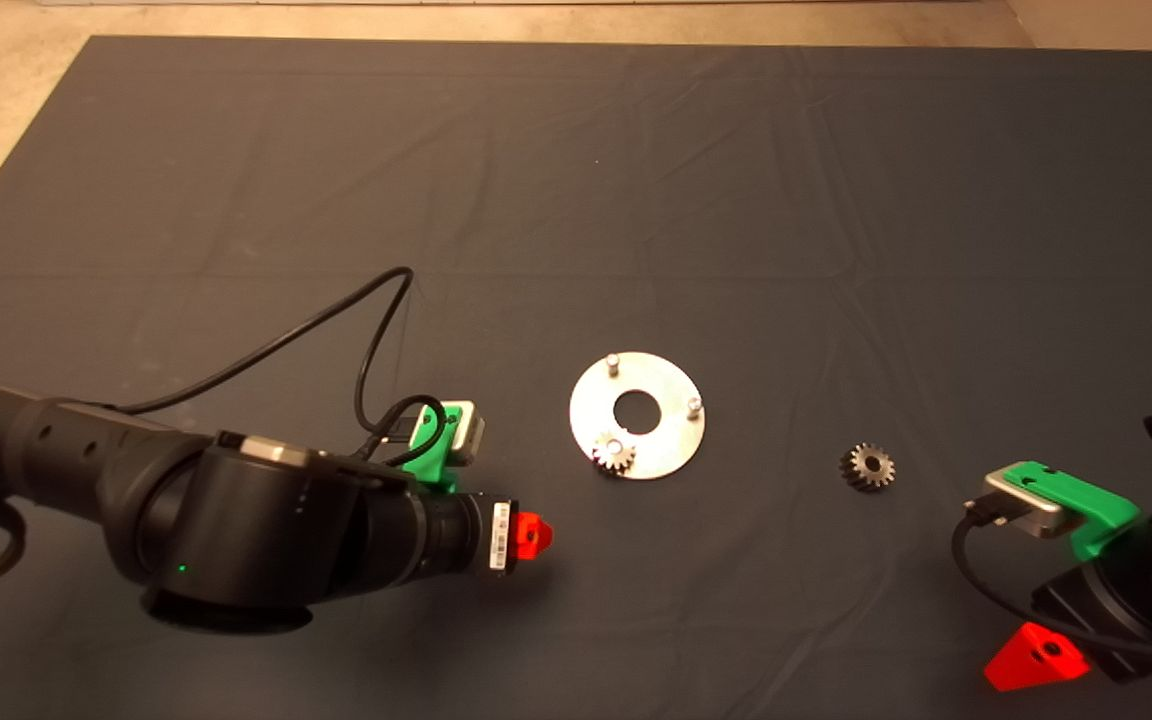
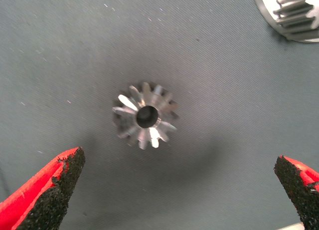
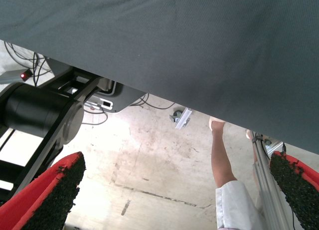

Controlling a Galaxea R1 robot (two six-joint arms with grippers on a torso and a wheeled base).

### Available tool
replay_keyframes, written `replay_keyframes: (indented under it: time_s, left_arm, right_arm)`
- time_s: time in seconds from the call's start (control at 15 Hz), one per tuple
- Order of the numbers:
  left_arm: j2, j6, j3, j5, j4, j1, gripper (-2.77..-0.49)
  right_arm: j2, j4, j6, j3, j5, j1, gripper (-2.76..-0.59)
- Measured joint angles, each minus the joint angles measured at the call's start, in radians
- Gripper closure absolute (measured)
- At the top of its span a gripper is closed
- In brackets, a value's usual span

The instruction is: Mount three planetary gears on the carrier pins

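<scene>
We find the left pincer [image 2: 177, 190] released, hovering directly above one loose planetary gear [image 2: 145, 115] on the tabletop [image 1: 636, 180]; the right pincer [image 3: 177, 190], likewise released, waits at the mat's edge. We judge the gear small, rigid, slick steel, best nipped across opposite teeth. The head view shows another gear [image 1: 613, 454] seated on the carrier pins [image 1: 693, 406] and a third gear [image 1: 868, 467] beyond.
</scene>
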Motion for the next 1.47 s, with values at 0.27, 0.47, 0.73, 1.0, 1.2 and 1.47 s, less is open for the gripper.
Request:
replay_keyframes:
  time_s: [0.27, 0.47, 0.73, 1.0, 1.2, 1.47]
  left_arm:
    - [-0.017, 0.055, -0.002, -0.001, 0.001, 0.0, -2.75]
    - [-0.028, 0.101, -0.003, 0.0, 0.002, 0.003, -2.75]
    - [-0.027, 0.183, -0.007, 0.0, 0.012, 0.014, -2.75]
    - [-0.024, 0.24, -0.016, -0.001, 0.033, 0.045, -2.75]
    - [-0.017, 0.254, -0.031, -0.001, 0.053, 0.07, -2.75]
    - [-0.01, 0.257, -0.049, -0.001, 0.079, 0.075, -2.75]
  right_arm:
    - [0.0, 0.0, 0.0, 0.0, -0.001, 0.0, -2.75]
    - [0.0, 0.0, 0.0, 0.0, 0.0, 0.0, -2.75]
    - [0.0, 0.0, 0.0, 0.0, 0.0, 0.0, -2.75]
    - [0.0, 0.0, 0.0, 0.0, -0.001, 0.0, -2.75]
    - [0.0, 0.0, 0.0, 0.0, 0.0, 0.0, -2.75]
    - [0.0, 0.005, 0.0, 0.0, -0.001, 0.0, -2.75]
